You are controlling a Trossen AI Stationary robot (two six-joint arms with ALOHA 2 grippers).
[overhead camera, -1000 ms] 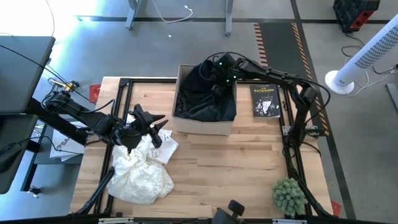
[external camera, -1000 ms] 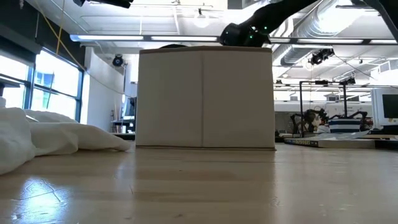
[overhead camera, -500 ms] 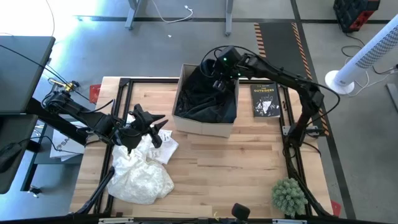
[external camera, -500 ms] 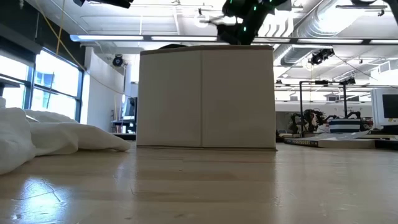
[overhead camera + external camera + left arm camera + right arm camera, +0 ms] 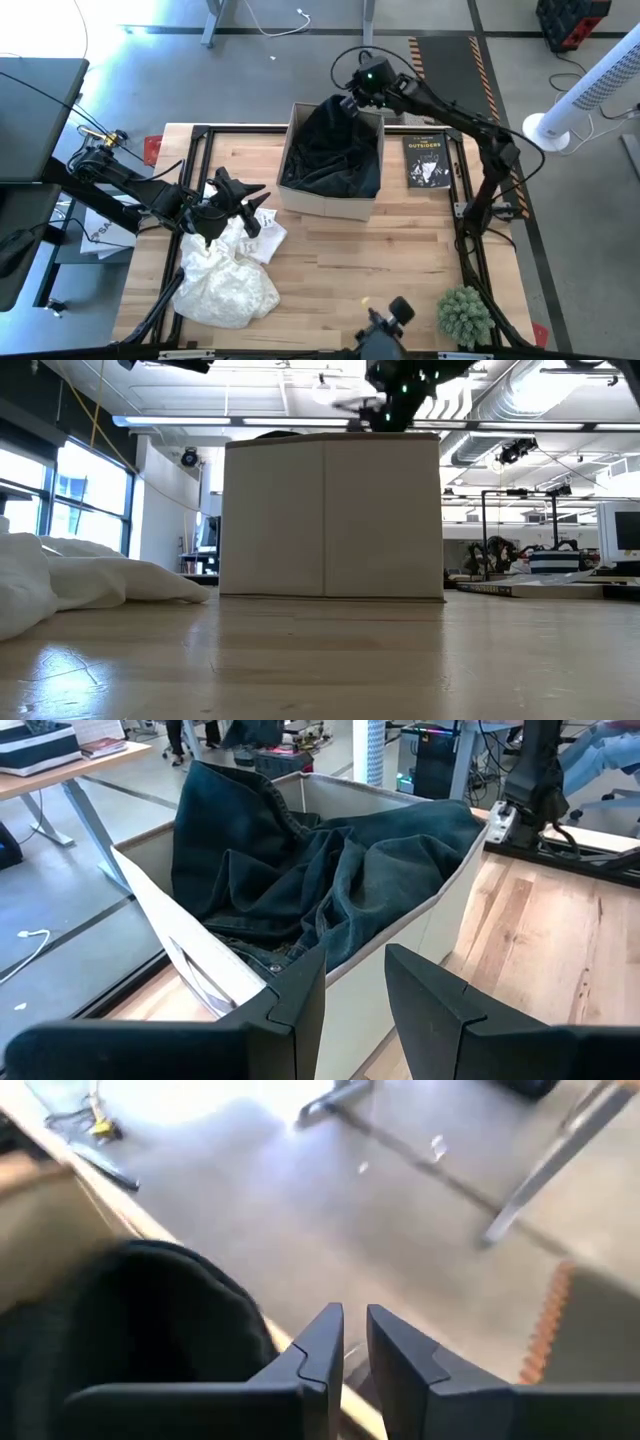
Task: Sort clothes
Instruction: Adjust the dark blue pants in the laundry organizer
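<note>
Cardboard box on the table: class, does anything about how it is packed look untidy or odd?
Yes. The dark clothes sit bunched in the cardboard box and mound above its far rim, where the right gripper hovers. Nothing looks spilled or damaged.

One cardboard box stands on the wooden surface, the only box there. In it lies one heap of dark denim garments; how many pieces make up the heap cannot be told. One pile of white clothes lies on the surface outside the box, and again the separate pieces cannot be counted. One black book with white lettering lies beside the box. One small green spiky plant stands near a corner of the surface. Two dark robot arms reach over the surface, one left arm and one right arm. One white tower fan stands on the floor.
</note>
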